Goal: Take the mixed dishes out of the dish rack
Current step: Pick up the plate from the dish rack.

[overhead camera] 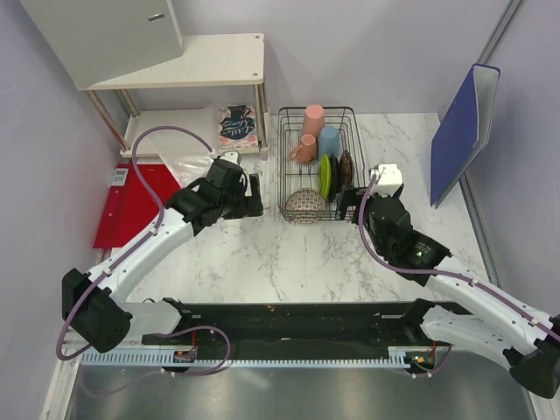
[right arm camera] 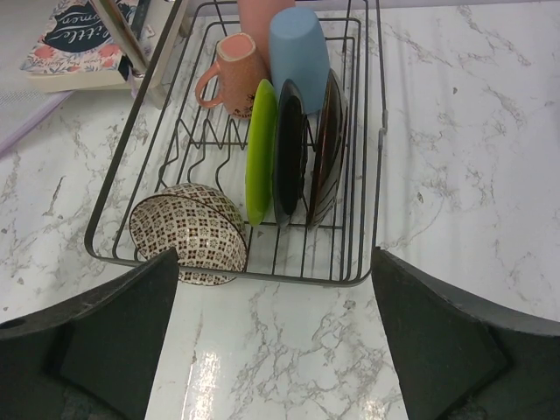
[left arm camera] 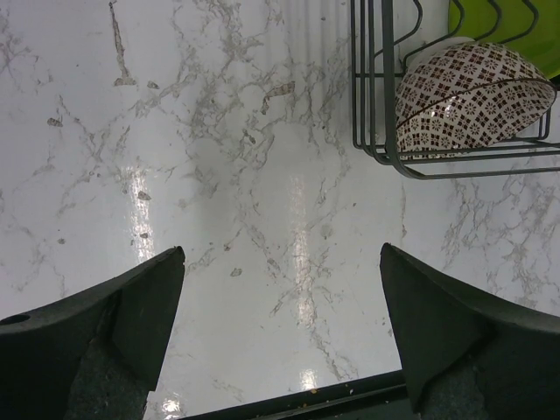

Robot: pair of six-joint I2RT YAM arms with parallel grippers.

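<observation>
Right, both my claws are spread wide, nothing in them. Left gripper [left arm camera: 280, 254] hangs over the marble table [left arm camera: 219, 175], just left of the dish rack [right arm camera: 302, 279]; right gripper [right arm camera: 275, 258] sits at its near-right side. All dishes are in the rack:
- patterned bowl [right arm camera: 188, 234] on edge at the near-left corner (both wrist views show it)
- lime-green plate [right arm camera: 260, 153], black plate [right arm camera: 289, 149], dark red plate [right arm camera: 328, 149] upright in the slots
- light-blue cup [right arm camera: 297, 48], pink mug [right arm camera: 234, 74], tall pink cup [right arm camera: 262, 17] at the far end
</observation>
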